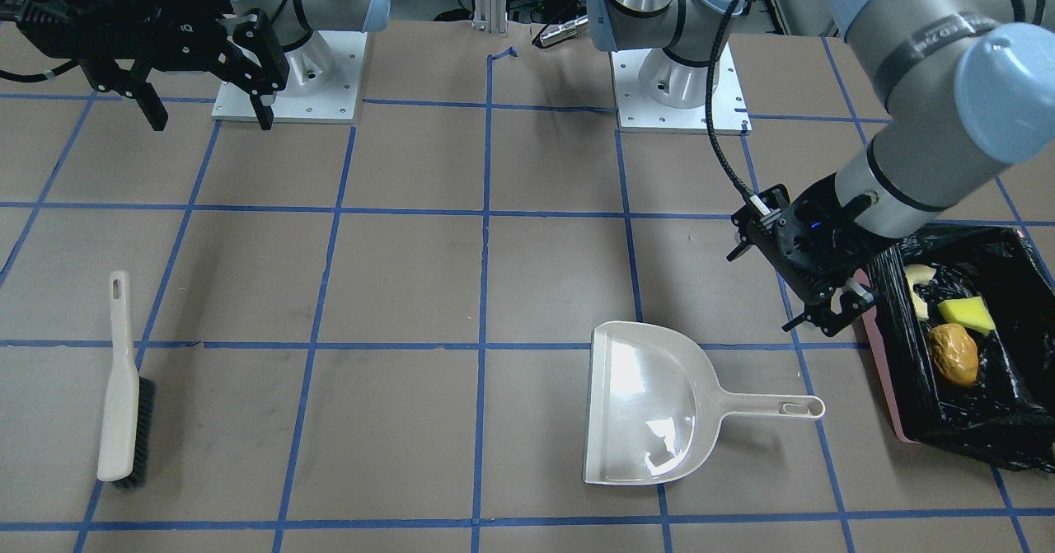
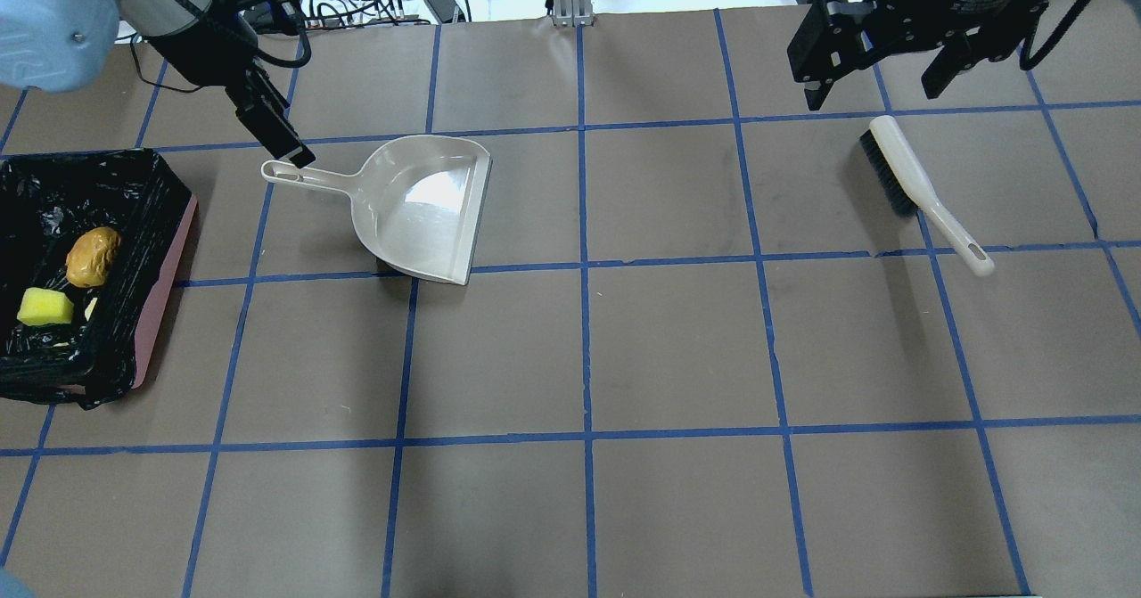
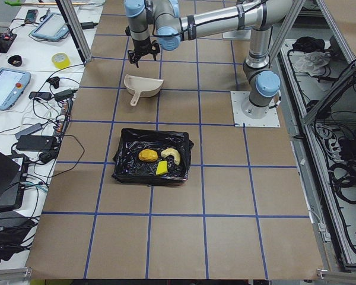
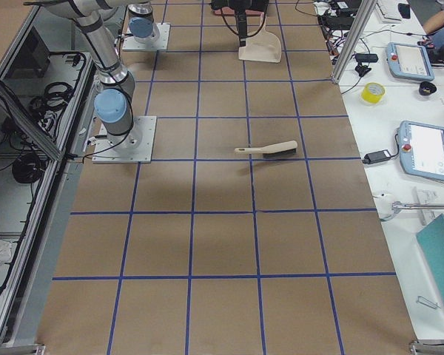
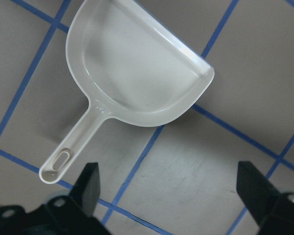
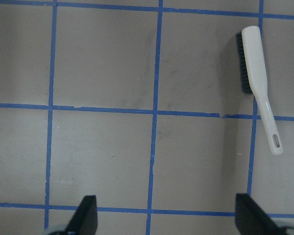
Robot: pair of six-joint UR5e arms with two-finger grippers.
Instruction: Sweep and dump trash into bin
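The bin (image 1: 888,405) is a pink tray lined with a black bag. It holds the orange-yellow lump (image 1: 954,353), the yellow-green wedge (image 1: 968,314) and the cream crescent (image 1: 917,281). In the overhead view the bin (image 2: 165,304) is at the far left. The off-white dustpan (image 1: 651,405) lies empty on the table. My left gripper (image 1: 828,312) is open and empty, hovering between the bin and the dustpan's handle; its wrist view shows the dustpan (image 5: 137,73) below it. My right gripper (image 2: 878,81) is open and empty, raised above the brush (image 2: 918,190).
The brush (image 1: 122,384) lies flat on the table, far from the dustpan, bristles sideways; it also shows in the right wrist view (image 6: 257,83). Brown paper with blue tape lines covers the table. Both arm bases (image 1: 288,83) stand at the robot's edge.
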